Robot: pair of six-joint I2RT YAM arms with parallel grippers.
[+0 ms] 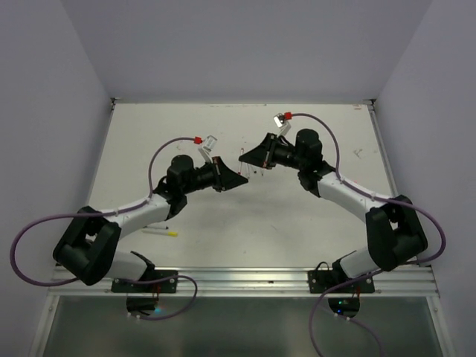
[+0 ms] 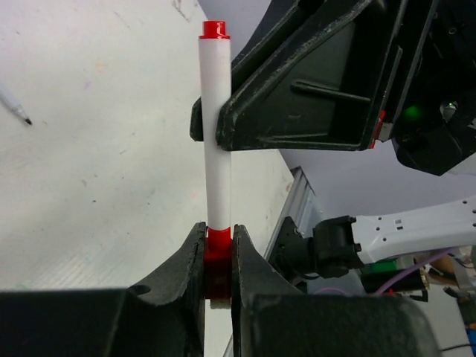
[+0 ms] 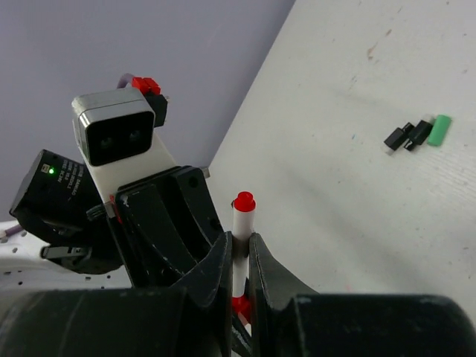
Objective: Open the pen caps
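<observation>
Two grippers are meeting over the middle of the table, sharing one pen between them. The left gripper is pinching the red cap, its fingers pressing almost together with only the cap's width between them. The cap is looking like a short, glossy red plastic sleeve, a shade thicker than the white barrel that is running out of it. The right gripper is clamping that barrel further along, its jaws likewise nearly closed on it, so the cap is sitting at the pen's end nearest the left wrist. A small red end plug is poking out past the right gripper at the pen's other end. The cap is showing no gap where it joins the barrel.

Well apart from the pen, other caps are lying loose on the table: a green cap, stubby and rounded, just beside two black caps, squat and dark, all three nearly touching in a row.
</observation>
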